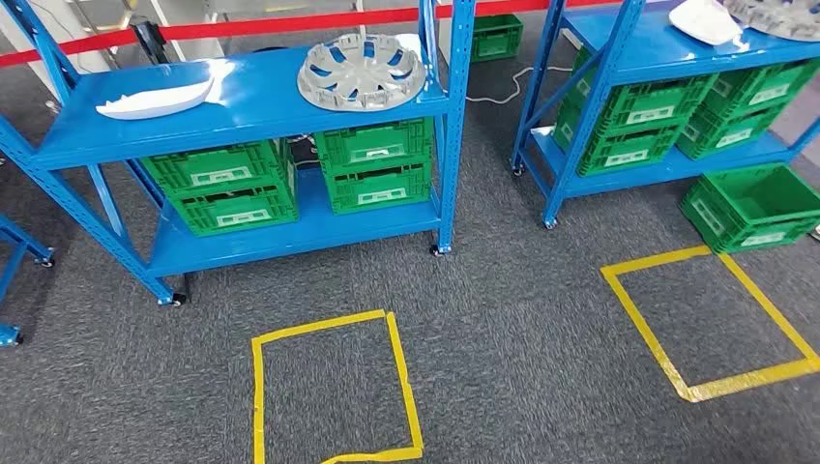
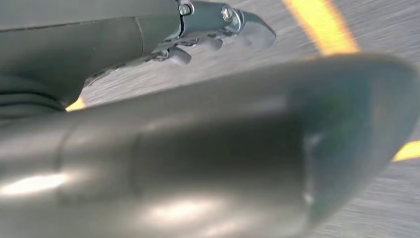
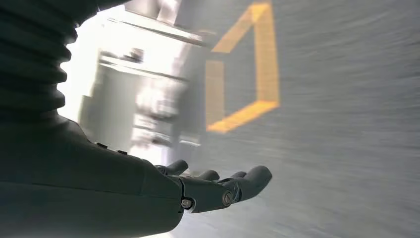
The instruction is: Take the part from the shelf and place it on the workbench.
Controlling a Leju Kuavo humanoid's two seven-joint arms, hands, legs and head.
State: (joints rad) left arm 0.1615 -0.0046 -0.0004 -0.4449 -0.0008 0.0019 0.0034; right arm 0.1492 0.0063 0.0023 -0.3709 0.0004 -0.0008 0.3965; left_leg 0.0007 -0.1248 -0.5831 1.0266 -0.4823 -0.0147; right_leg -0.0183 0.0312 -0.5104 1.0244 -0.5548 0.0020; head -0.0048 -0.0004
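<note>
A grey round wheel cover [image 1: 361,71] lies on the top board of the left blue shelf [image 1: 242,116]. A white curved panel [image 1: 155,97] rests to its left on the same board. On the right blue shelf [image 1: 638,43] sit another white part [image 1: 708,19] and a grey part [image 1: 788,14], cut off by the picture's edge. My left hand [image 2: 188,148] hangs over the grey carpet, fingers [image 2: 218,22] stretched out, holding nothing. My right hand [image 3: 148,198] also hangs over the carpet, its fingers [image 3: 247,181] slightly bent and apart, with nothing in them.
Green crates [image 1: 290,179] fill the lower boards of both shelves, and one open green crate [image 1: 754,208] stands on the floor at the right. Two yellow tape squares [image 1: 334,387] [image 1: 716,319] mark the carpet in front of the shelves. Red barrier tape [image 1: 242,27] runs behind.
</note>
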